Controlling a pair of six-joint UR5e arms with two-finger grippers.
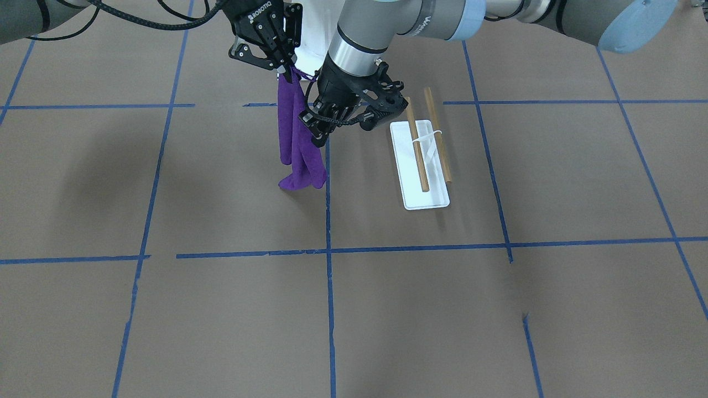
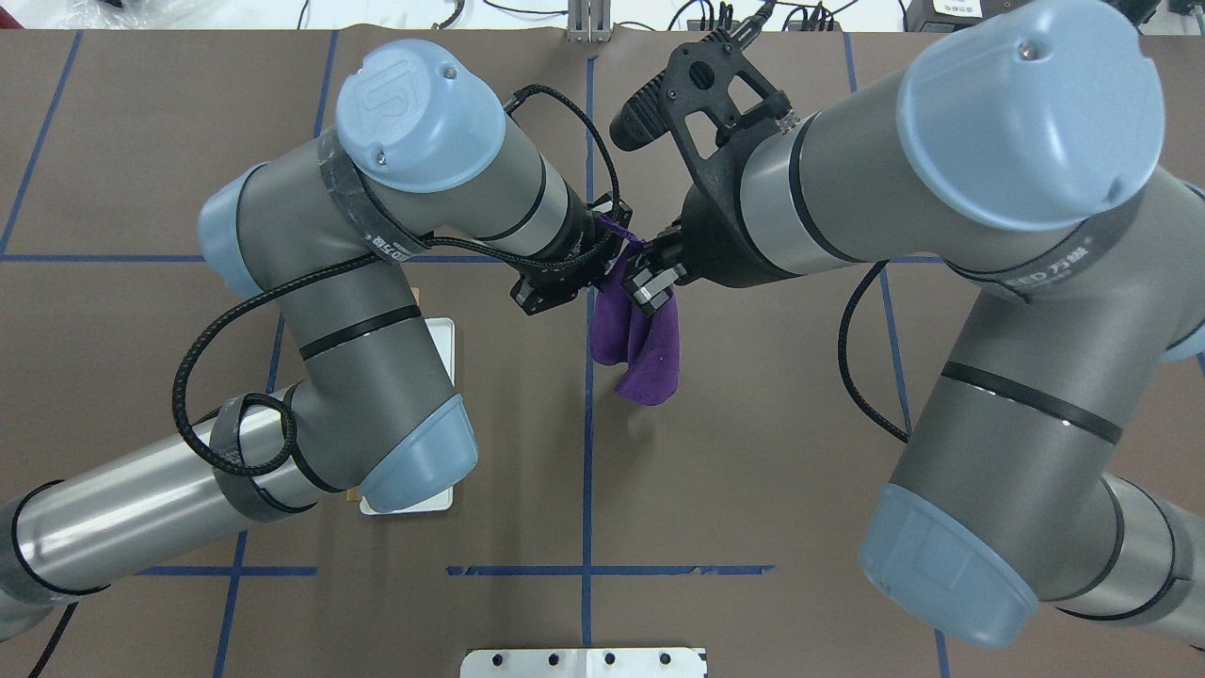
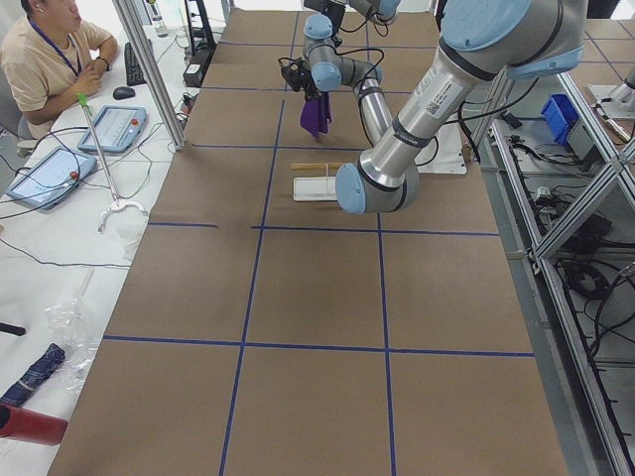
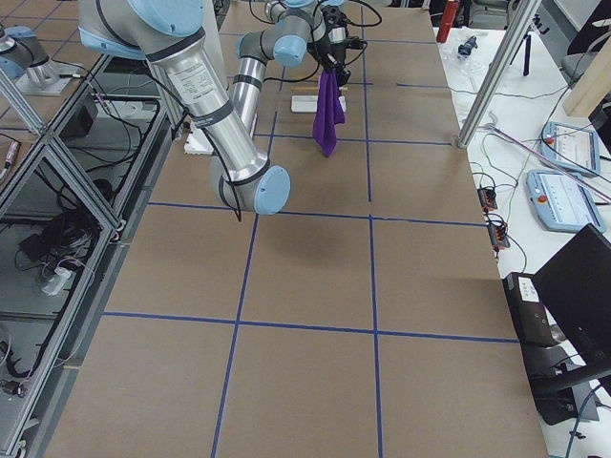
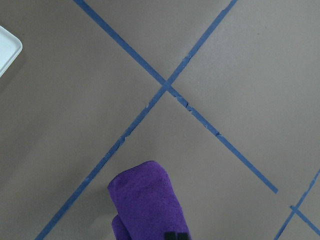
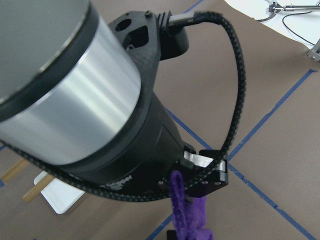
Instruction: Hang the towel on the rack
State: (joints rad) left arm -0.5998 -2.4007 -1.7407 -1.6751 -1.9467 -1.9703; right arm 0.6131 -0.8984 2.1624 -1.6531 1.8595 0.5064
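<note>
Directly under the left wrist lens hangs a rounded fold of the purple towel (image 5: 147, 200), with a sliver of black fingertip (image 5: 175, 236) showing against it at the frame's lower edge.

Left gripper (image 1: 318, 130): fingers drawn together on the towel's side edge, partway down its length.

Right gripper (image 1: 286, 69): closed, pinching the towel's top, higher than the left. A thin purple edge runs between the two grippers.

The cloth falls in long vertical folds from that upper pinch. Its lower end is close to the table (image 1: 387, 309); contact with the surface cannot be confirmed. Both grippers work over the middle of the table, near a crossing of the blue tape lines (image 1: 329, 260).

The rack (image 1: 421, 160) sits on the table to the robot's left of the towel, just beside the left gripper and apart from the cloth. It has a flat white base and two parallel wooden rods joined by a thin white support. Seen from above, the left arm (image 2: 377, 311) hides most of it.

An operator (image 3: 45, 55) sits at the side bench, well apart.
</note>
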